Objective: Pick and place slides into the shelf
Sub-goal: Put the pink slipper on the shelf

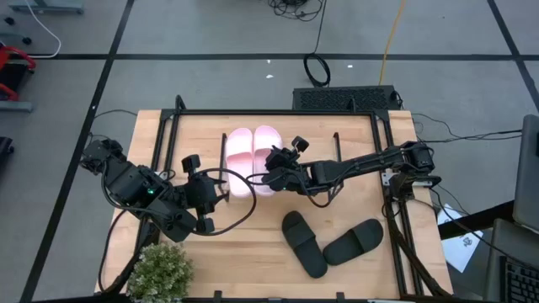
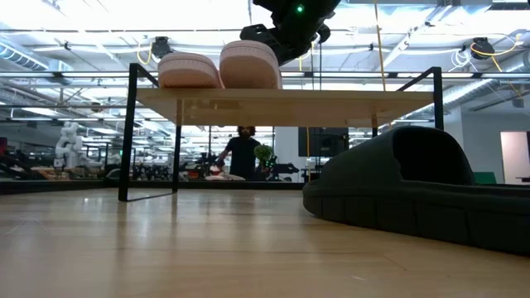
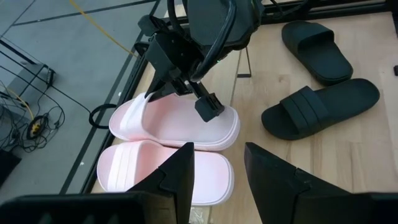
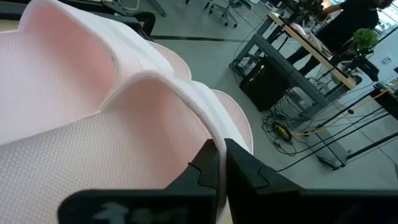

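A wide workshop with ceiling lights and distant benches lies beyond the wooden table (image 1: pixel 253 252), and a person stands far off in the low view, taking no part.

The right gripper (image 1: pixel 271 178) has its fingers (image 4: pixel 214 163) pressed fully together, with only the edge of a slide's strap between them. In its wrist view the tips grip the strap of the right pink slide (image 1: pixel 267 160), one on each side of it; a hold like this suits carrying and placing a slide, I judge. The arm reaches in from the right edge of the table so that it clears the shelf's frame.

The left gripper (image 1: pixel 221 187) hangs just left of and a little nearer than the pink pair, its fingers (image 3: pixel 180 174) parted and empty, pointing at the left pink slide (image 1: pixel 240 164). It seems to wait there, out of the other arm's way.

Both pink slides lie side by side on the shelf (image 2: pixel 364 106), on its left part, so room stays to their right for two more. The two black slides (image 1: pixel 330 242) still lie on the table, near and to the right, angled towards each other and close at one end. Half the task looks done; the black pair remains. A plant (image 1: pixel 160 271) stands at the near left corner, clear of the work.
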`<state>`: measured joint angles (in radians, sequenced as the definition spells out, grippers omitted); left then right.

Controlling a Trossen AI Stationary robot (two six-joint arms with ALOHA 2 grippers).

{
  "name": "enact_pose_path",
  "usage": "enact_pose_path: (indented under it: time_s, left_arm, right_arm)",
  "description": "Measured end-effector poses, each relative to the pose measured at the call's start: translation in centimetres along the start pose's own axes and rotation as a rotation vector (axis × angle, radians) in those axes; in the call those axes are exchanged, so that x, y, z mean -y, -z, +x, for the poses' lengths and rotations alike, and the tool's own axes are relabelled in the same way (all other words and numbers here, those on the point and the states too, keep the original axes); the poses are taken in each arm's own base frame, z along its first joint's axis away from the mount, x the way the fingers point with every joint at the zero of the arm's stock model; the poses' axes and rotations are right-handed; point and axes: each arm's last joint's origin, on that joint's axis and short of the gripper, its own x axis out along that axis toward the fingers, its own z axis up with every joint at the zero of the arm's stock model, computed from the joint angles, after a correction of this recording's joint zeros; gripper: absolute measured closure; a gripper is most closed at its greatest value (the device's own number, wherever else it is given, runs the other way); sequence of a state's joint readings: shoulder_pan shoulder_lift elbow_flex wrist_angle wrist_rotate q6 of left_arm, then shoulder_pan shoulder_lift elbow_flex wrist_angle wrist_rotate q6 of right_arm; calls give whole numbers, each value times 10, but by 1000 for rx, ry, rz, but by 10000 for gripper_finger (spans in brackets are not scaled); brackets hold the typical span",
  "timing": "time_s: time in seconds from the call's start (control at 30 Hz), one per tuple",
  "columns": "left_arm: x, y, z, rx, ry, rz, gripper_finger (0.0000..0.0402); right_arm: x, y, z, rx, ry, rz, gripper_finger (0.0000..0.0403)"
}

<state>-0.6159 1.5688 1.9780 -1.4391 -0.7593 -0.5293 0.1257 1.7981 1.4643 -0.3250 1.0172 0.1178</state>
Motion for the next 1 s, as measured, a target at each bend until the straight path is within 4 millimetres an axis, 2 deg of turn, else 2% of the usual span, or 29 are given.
enact_pose_path:
  time_s: [0.53, 0.87, 1.0]
  left_arm:
    - [0, 0, 0, 0, 0, 0, 261]
    - [0, 0, 0, 1, 0, 2, 261]
    - [0, 0, 0, 1, 0, 2, 261]
  right_arm:
    - [0, 3, 0, -19, 2, 23, 403]
    - [-23, 13, 11, -16, 10, 4, 403]
    - [-26, 12, 8, 2, 10, 4, 403]
